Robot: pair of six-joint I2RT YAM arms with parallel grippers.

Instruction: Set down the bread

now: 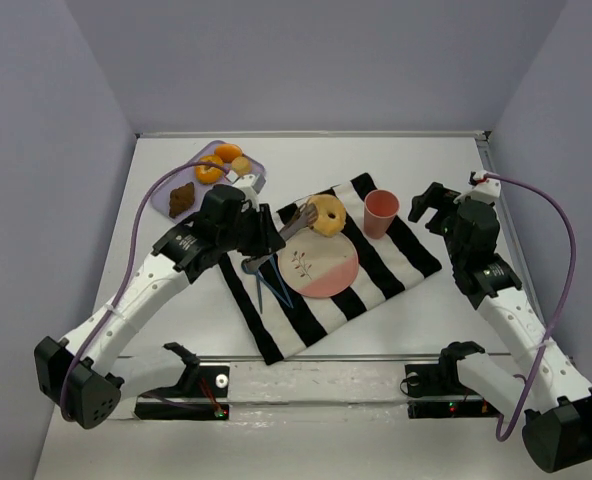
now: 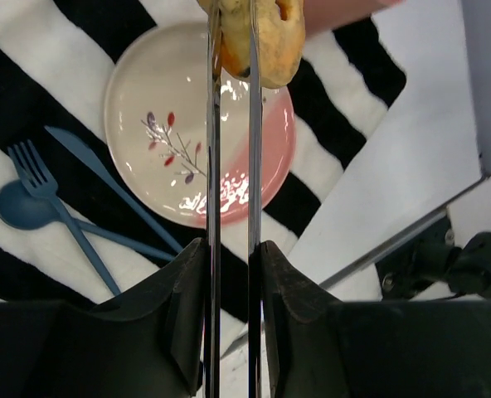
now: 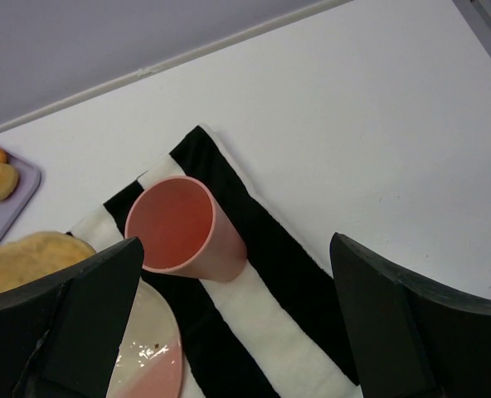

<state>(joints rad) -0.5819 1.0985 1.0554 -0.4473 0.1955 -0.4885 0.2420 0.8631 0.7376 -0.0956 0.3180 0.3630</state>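
Observation:
The bread, a pale golden-tan bagel (image 1: 327, 215), hangs pinched between the tips of metal tongs (image 1: 294, 228) just above the far edge of the pink-and-cream plate (image 1: 321, 268). My left gripper (image 1: 256, 235) is shut on the tongs. In the left wrist view the tong blades (image 2: 212, 166) run up between my gripper's (image 2: 231, 249) fingers to the bagel (image 2: 270, 37), with the plate (image 2: 146, 99) below. My right gripper (image 1: 431, 205) is open and empty, right of the cup. In the right wrist view the gripper (image 3: 235, 249) is wide open and the bagel (image 3: 30, 257) shows at the left edge.
A pink cup (image 1: 380, 212) stands on the black-and-white striped cloth (image 1: 396, 265), right of the plate. A blue fork (image 2: 30, 166), knife (image 2: 88, 166) and spoon (image 2: 13, 207) lie left of the plate. A purple tray (image 1: 171, 195) with an orange donut, buns and a brown piece sits at the back left.

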